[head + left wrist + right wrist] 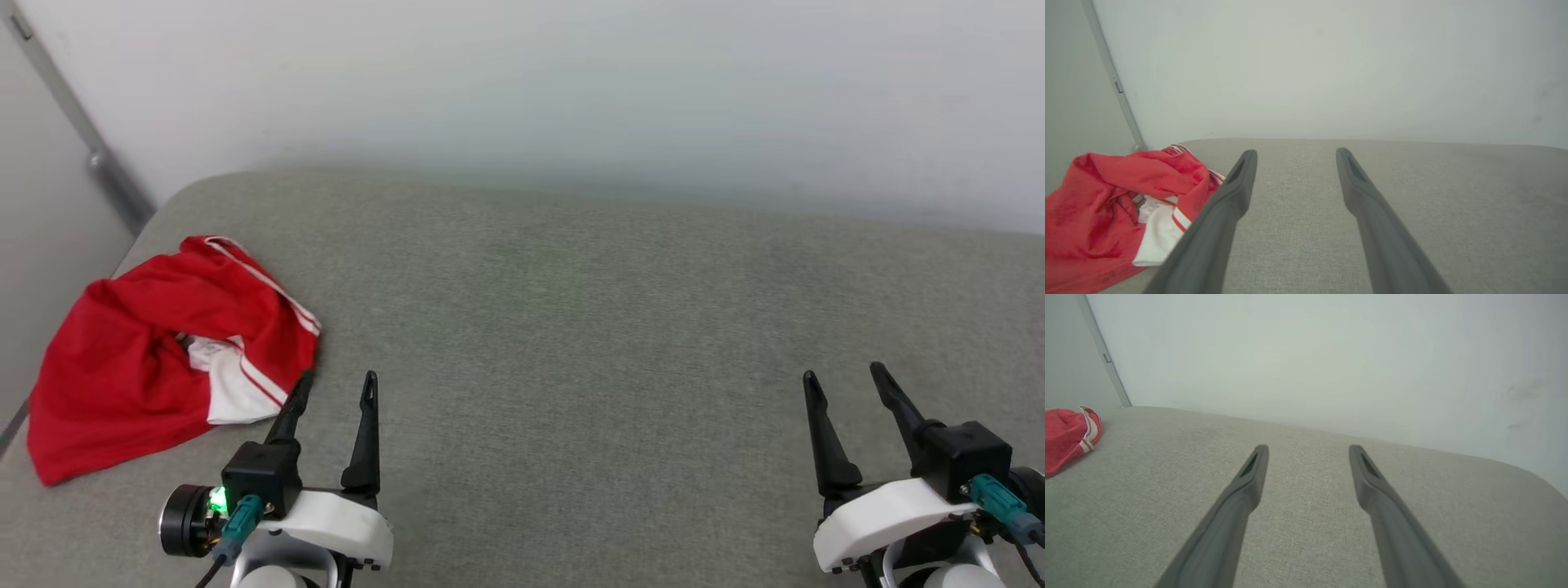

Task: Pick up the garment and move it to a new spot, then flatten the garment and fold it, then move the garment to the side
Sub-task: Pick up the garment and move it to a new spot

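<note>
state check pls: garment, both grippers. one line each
garment: crumpled in a heap at the left end of the grey cushion, unfolded, not held.
left gripper: open, empty, close beside the garment's right edge.
right gripper: open, empty, over bare grey cushion, far from the garment.

The garment [122,367] is a bright red shirt with white panels edged in thin red stripes. It lies crumpled in a loose heap, red folds bunched around a white panel, at the left edge of the grey cushion [571,327].
</note>
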### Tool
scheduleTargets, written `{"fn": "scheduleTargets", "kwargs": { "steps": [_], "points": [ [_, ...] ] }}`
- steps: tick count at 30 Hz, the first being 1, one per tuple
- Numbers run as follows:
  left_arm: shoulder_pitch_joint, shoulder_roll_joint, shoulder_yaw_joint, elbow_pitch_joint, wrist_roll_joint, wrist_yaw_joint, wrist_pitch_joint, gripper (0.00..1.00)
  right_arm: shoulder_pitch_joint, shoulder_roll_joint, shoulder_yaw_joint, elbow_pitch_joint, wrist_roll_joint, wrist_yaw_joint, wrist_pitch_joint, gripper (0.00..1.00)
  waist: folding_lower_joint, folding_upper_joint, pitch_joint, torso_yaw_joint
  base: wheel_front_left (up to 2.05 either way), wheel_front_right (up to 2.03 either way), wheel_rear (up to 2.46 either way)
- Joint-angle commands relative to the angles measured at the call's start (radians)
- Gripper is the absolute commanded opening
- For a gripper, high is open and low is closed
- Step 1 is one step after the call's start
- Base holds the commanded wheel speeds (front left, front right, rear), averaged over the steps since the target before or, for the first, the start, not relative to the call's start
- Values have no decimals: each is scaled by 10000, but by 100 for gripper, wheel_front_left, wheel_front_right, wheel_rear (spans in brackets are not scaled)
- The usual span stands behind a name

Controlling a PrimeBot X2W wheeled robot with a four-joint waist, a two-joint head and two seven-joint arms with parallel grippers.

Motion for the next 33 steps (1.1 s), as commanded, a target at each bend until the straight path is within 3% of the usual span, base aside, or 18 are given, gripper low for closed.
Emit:
{"fn": "scheduleTargets", "kwargs": {
  "steps": [1,12,18,25,33],
  "points": [
    [-70,59,80,25,-17,34,-59,100,44,27,54,-48,97,-7,-74,100,0,0,36,575,0,0,0],
    [40,230,519,104,-417,20,-46,100,-139,23,577,-147,267,-7,-248,100,0,0,138,2520,0,0,0],
    [215,325,703,77,-600,-16,-48,100,-277,22,888,-289,354,-8,-300,100,0,0,192,3246,0,0,0],
    [269,478,813,-7,-815,-94,-48,100,-352,20,1212,-438,421,-8,-258,100,0,0,237,3526,0,0,0],
    [-184,650,823,-109,-1017,-211,161,100,-434,20,1429,-548,461,-8,-168,100,0,0,283,3292,0,0,0]
  ]
}}
